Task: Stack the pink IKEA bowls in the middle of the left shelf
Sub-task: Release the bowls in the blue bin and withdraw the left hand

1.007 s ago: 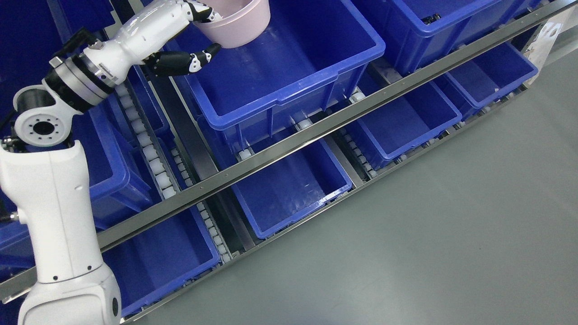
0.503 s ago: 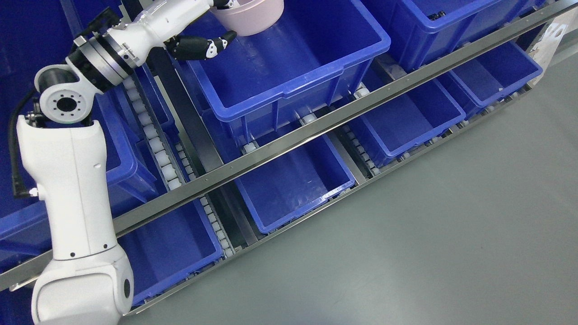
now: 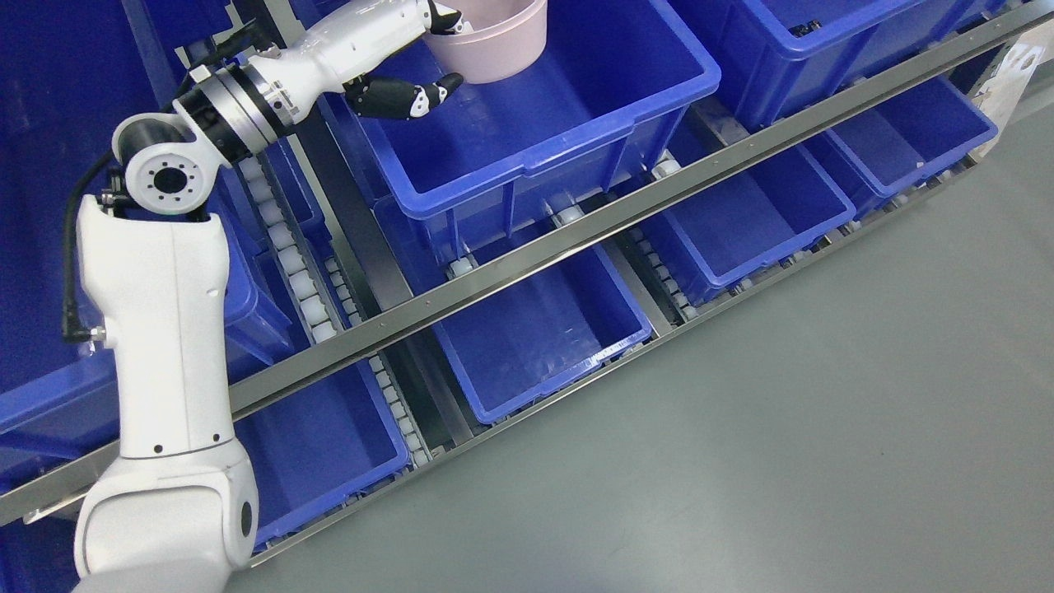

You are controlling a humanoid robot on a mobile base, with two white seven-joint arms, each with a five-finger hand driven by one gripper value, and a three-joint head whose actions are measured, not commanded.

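Left hand (image 3: 432, 49) grips the pink bowl (image 3: 494, 41) by its near rim: upper fingers hooked over the edge into the bowl, the black thumb (image 3: 403, 95) sticking out below the wall, not clearly touching it. Bowl is up in the air over the back of the big blue bin (image 3: 535, 115) on the middle shelf level, partly cut off by the top edge of the view. It looks roughly upright, opening up. Can't see any other bowl in the bin to stack onto (the bin floor that shows is bare; the far part is out of frame).

Handling guess: thin rigid plastic, light, so weight is no issue. Smooth wall and a one-sided rim pinch mean it can pivot or slip if the arm swings fast. Rim is the sensible hold, since the wall tapers and gives fingers nothing to lock on. Not fragile, a short drop would likely just bounce it.

Next move likely calls for lowering it level into the bin before letting go. Watch the bin's front lip and the steel rail (image 3: 576, 231) on the way.

Right arm not in view.
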